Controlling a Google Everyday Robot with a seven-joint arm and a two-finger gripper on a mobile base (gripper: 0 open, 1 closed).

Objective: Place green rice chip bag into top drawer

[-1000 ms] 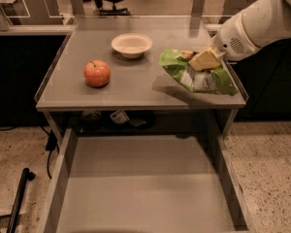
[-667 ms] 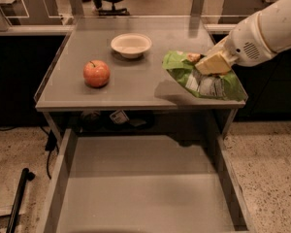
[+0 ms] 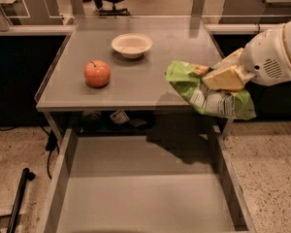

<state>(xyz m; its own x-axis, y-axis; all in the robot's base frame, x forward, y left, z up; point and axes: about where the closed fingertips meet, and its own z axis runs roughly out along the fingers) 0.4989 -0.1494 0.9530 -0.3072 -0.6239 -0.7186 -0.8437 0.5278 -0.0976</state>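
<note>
Transport step in hand. My gripper (image 3: 222, 75), at 3 o'clock, is clamped on the green rice chip bag (image 3: 211, 102), which hangs over the table's (image 3: 150, 76) front right corner. The top drawer (image 3: 136, 193) lies open at 6 o'clock. Next move, in my judgement: carry toward 7 o'clock, lower, release.

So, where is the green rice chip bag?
The green rice chip bag hangs at right of view, held by the pincer over the front right corner of the table.

gripper (image 3: 222, 76) swings forward-right, clamped on green rice chip bag (image 3: 211, 101) | bag now overhangs tabletop (image 3: 136, 84) front edge | above top drawer (image 3: 136, 198)
</note>
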